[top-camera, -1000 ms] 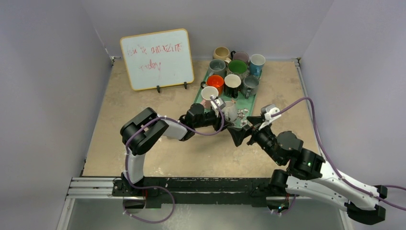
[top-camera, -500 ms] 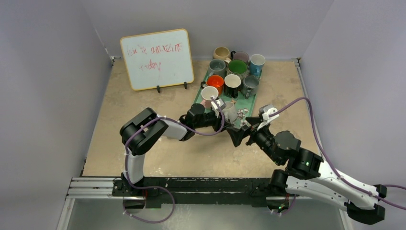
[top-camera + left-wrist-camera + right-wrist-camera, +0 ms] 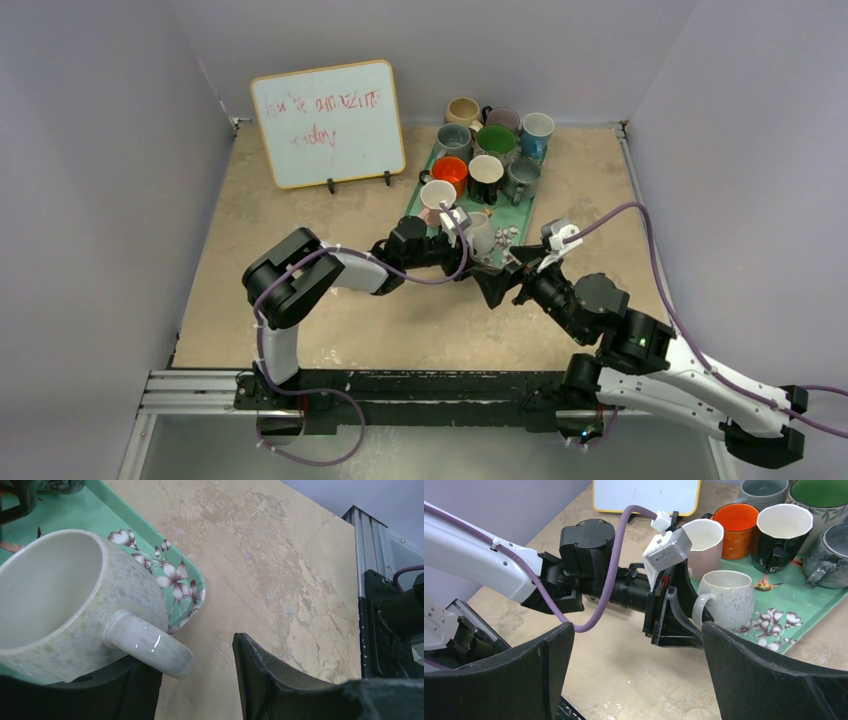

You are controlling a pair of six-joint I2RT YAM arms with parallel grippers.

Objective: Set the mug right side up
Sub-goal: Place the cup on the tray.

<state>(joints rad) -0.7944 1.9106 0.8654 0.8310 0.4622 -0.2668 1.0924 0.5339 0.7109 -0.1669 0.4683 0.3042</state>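
Note:
The mug [image 3: 481, 232] is speckled grey-white and stands mouth up on the near corner of the green floral tray [image 3: 521, 212]. My left gripper [image 3: 470, 247] is at the mug's handle side, jaws open. In the left wrist view the handle [image 3: 150, 645] rests against one finger [image 3: 137, 692], and a wide gap separates it from the other finger [image 3: 260, 675]. The right wrist view shows the mug [image 3: 727, 597] upright, with the left gripper [image 3: 681, 622] around its handle. My right gripper [image 3: 503, 281] hovers open over the table just before the tray, holding nothing.
Several other mugs stand upright on the tray, among them an orange one [image 3: 450, 172], a black one [image 3: 486, 175] and a green one [image 3: 496, 140]. A whiteboard [image 3: 328, 122] stands at the back left. The table's metal edge [image 3: 372, 555] lies well away from the left gripper.
The left gripper's jaws have widened and let go of the mug's handle; the mug stays upright on the tray. The right gripper held still.

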